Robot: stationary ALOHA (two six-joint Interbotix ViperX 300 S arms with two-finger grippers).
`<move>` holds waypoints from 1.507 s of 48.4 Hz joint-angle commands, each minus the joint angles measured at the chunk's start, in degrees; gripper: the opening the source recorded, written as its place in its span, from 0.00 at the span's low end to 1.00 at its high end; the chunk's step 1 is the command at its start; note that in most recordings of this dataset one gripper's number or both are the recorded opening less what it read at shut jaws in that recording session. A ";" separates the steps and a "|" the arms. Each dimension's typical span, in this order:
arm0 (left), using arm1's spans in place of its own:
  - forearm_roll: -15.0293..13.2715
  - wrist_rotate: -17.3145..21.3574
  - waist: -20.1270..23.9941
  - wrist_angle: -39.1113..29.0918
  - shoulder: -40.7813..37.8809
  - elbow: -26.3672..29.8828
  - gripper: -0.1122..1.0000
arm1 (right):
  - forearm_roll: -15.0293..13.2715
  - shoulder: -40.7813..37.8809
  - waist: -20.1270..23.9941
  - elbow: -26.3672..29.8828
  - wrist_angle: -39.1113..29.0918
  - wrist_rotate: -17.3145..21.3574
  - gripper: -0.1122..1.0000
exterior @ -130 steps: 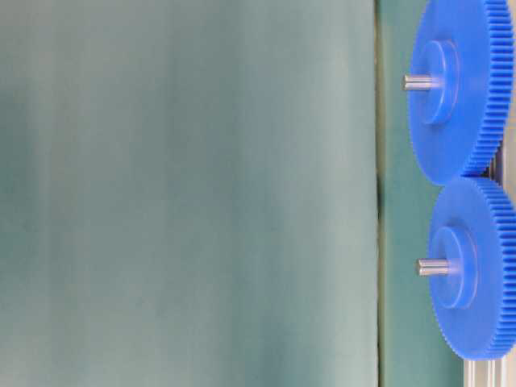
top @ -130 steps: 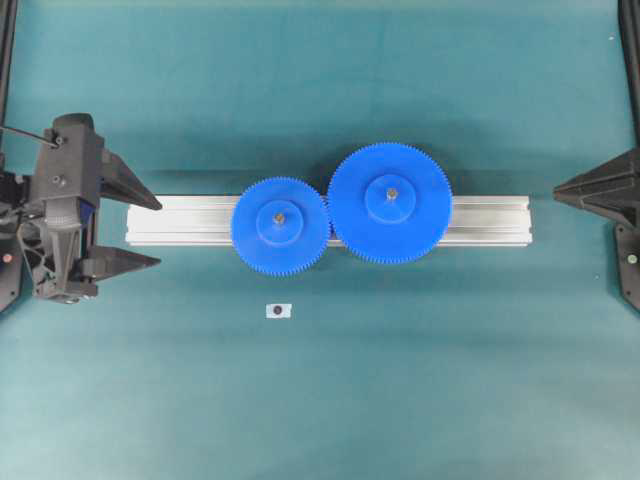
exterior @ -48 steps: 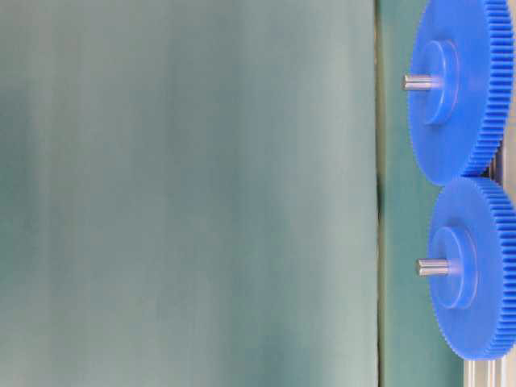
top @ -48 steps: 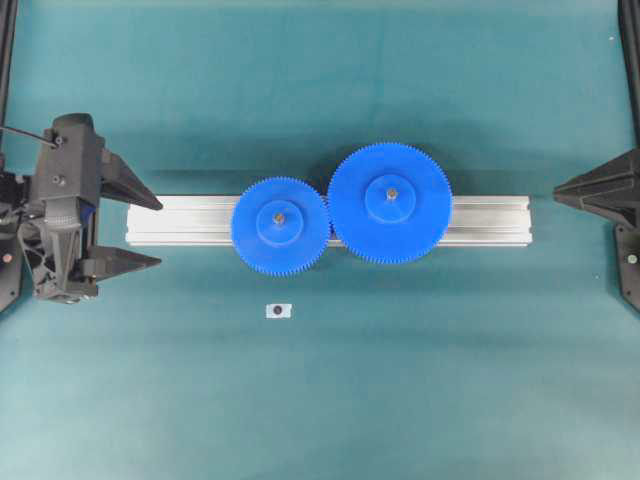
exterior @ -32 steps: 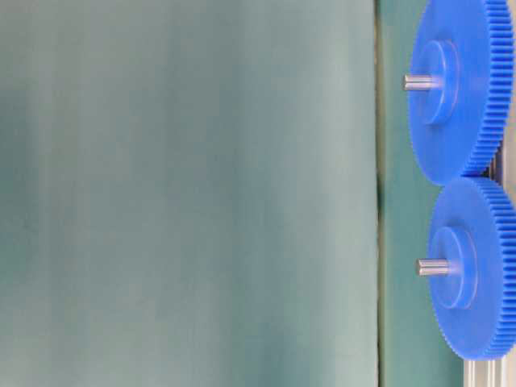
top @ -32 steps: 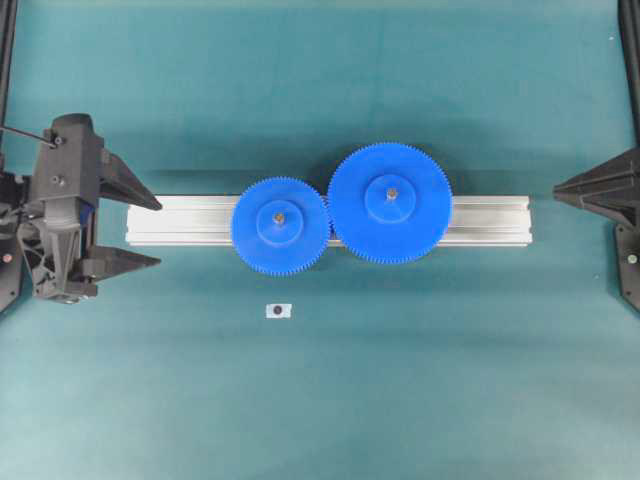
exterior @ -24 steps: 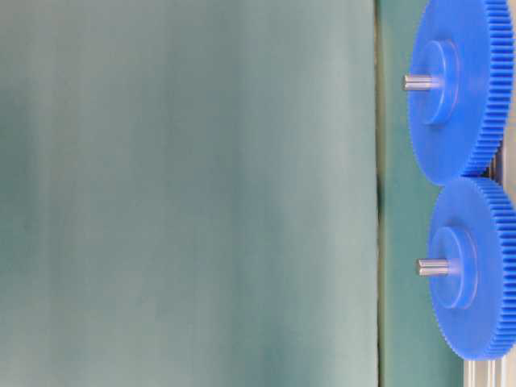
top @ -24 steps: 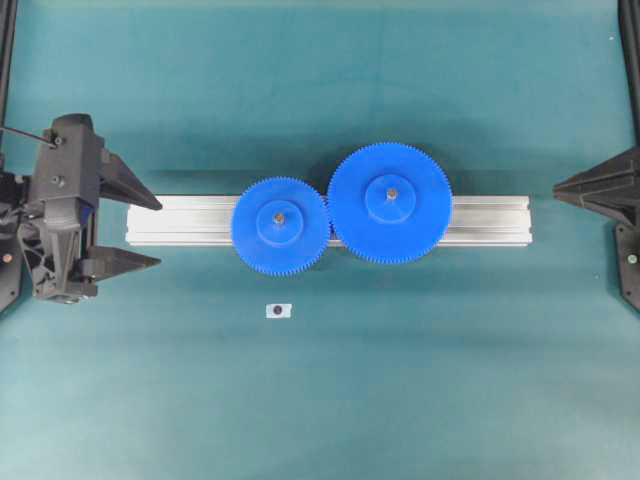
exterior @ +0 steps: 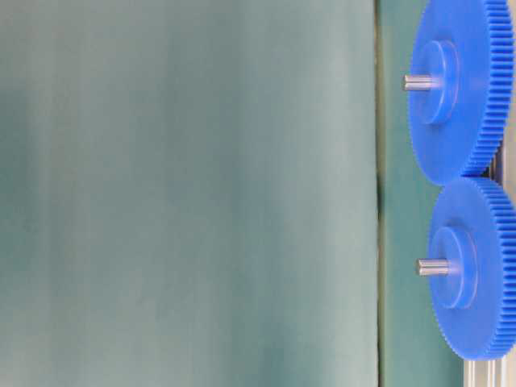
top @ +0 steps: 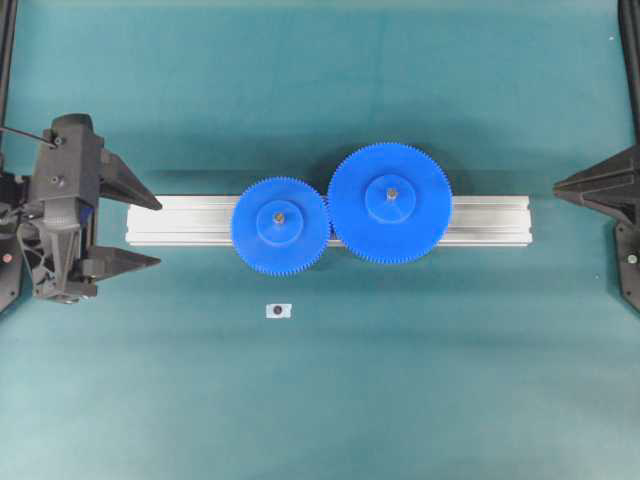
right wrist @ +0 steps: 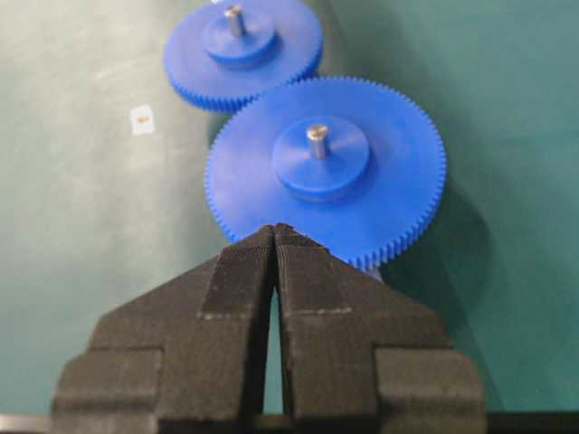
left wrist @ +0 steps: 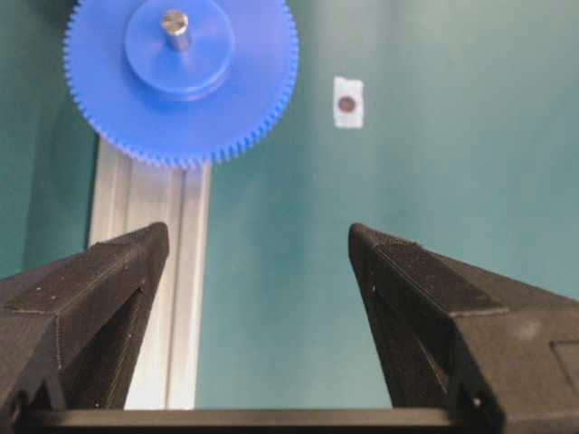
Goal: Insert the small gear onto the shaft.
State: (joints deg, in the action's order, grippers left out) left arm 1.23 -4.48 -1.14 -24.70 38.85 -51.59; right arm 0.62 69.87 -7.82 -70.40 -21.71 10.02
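Small gear (top: pixel 280 226) sits on the aluminium rail (top: pixel 180 220) in your overhead view, already seated over the shaft (top: pixel 279 216), whose pin tip pokes up through the raised hub. Its teeth mesh with the larger blue gear (top: pixel 390 203) just beside it on the same rail, which carries a pin of its own. You see the left gripper (top: pixel 135 228) at the rail's left end with its jaws spread wide and nothing between them. Your right gripper (right wrist: pixel 274 240) hangs near the rail's right end, fingers pressed together and empty. A small white tag with a dark dot (top: pixel 278 310) lies on the green mat (top: pixel 400 380), near the small gear.
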 commanded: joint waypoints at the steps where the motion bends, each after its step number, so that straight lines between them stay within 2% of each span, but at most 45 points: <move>1: 0.09 0.09 -0.18 0.70 0.26 0.79 0.83 | -0.09 -0.53 -0.18 0.62 0.53 0.44 0.16; 22: 0.09 0.09 -0.18 0.79 0.09 0.62 0.83 | 0.00 -0.53 -0.18 -0.18 2.37 0.44 0.16; 73: 0.09 0.00 -0.18 0.79 0.35 0.44 0.82 | -0.09 -0.53 -0.18 0.00 2.11 0.44 0.16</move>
State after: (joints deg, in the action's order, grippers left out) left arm 1.23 -4.48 -1.14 -24.35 38.94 -51.86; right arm 0.62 69.79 -7.82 -71.19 -19.78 10.02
